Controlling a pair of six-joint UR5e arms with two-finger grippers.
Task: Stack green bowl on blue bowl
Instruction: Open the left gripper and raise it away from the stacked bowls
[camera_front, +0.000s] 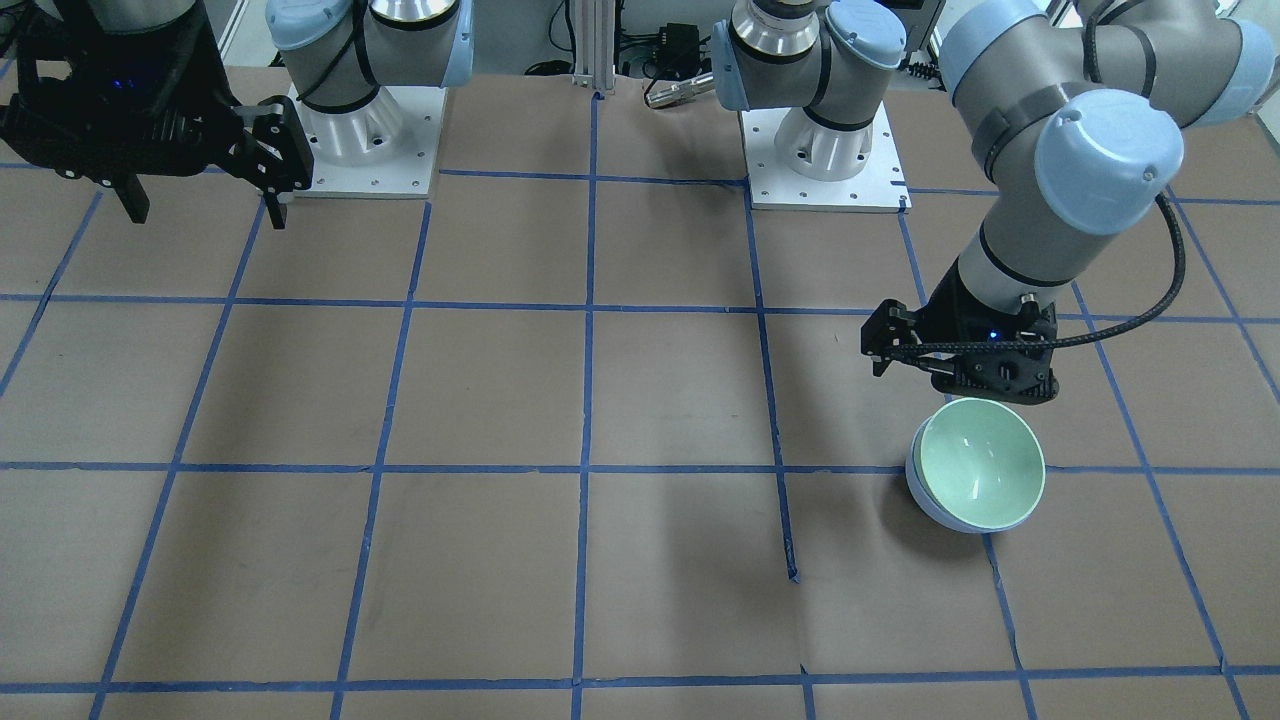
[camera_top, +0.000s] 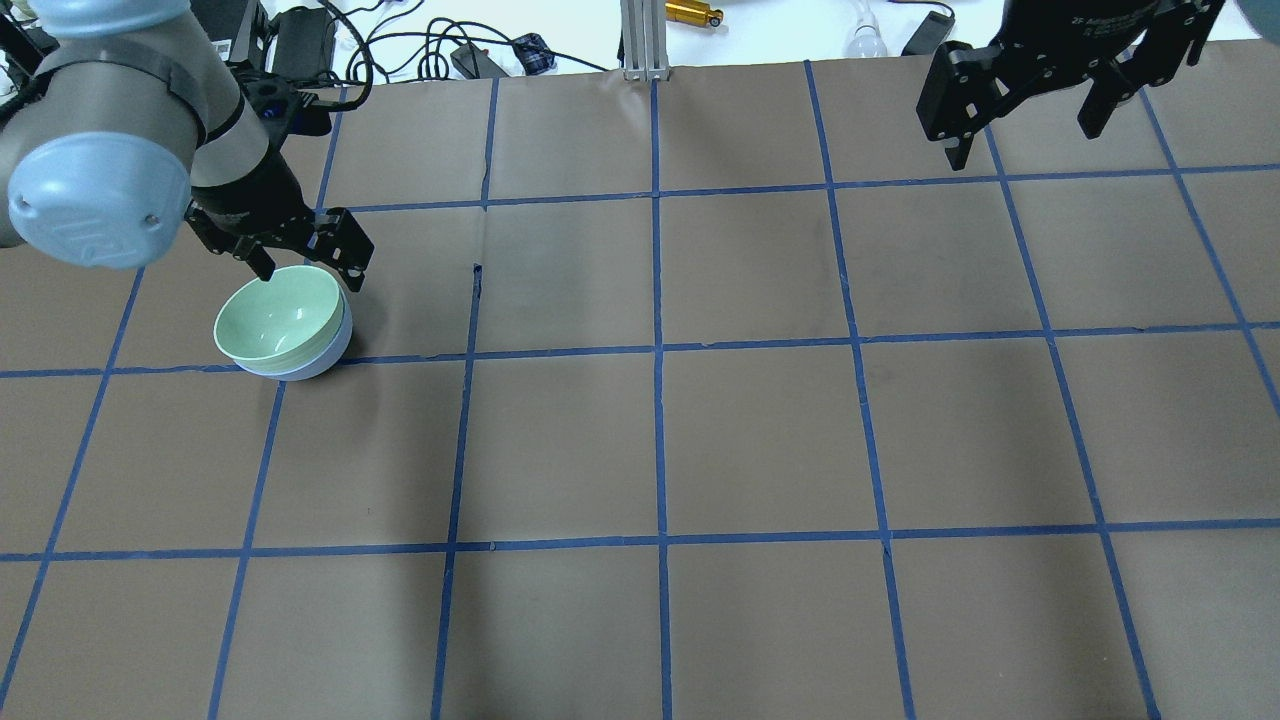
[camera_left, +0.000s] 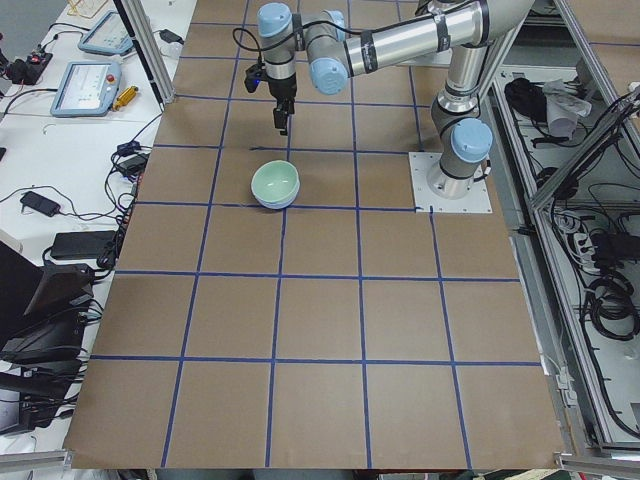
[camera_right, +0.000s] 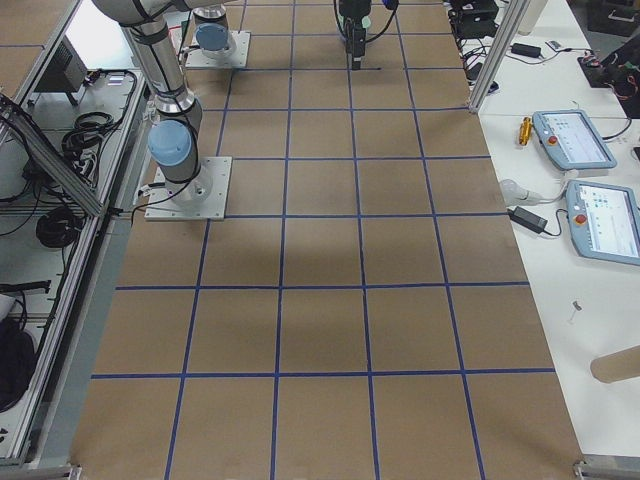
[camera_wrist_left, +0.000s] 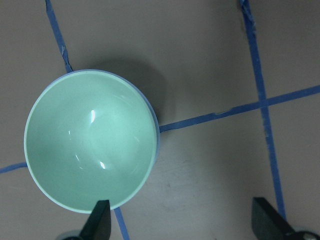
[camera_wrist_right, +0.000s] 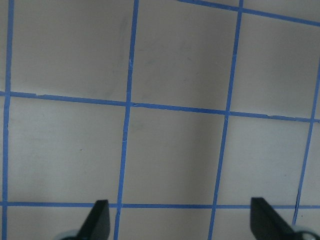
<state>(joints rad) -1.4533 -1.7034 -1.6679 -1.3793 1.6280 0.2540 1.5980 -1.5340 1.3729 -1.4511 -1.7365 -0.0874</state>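
Left claw (camera_wrist_left: 182, 222) spread wide, holds nothing. Green bowl (camera_wrist_left: 90, 142) sits inside blue bowl (camera_front: 922, 500), just below claw, bit to one side. Looks light, stiff, slippery; pinch rim. Right claw (camera_wrist_right: 180, 222) spread too, far off.

left gripper (camera_top: 310, 272) raised, fingers (camera_wrist_left: 100, 221) apart | right gripper (camera_top: 1025, 140) raised, fingers (camera_wrist_right: 98, 221) apart

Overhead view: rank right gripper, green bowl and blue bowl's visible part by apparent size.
Largest: right gripper, though raised nearer the camera.
Next: green bowl.
Smallest: blue bowl, just a crescent under the green.
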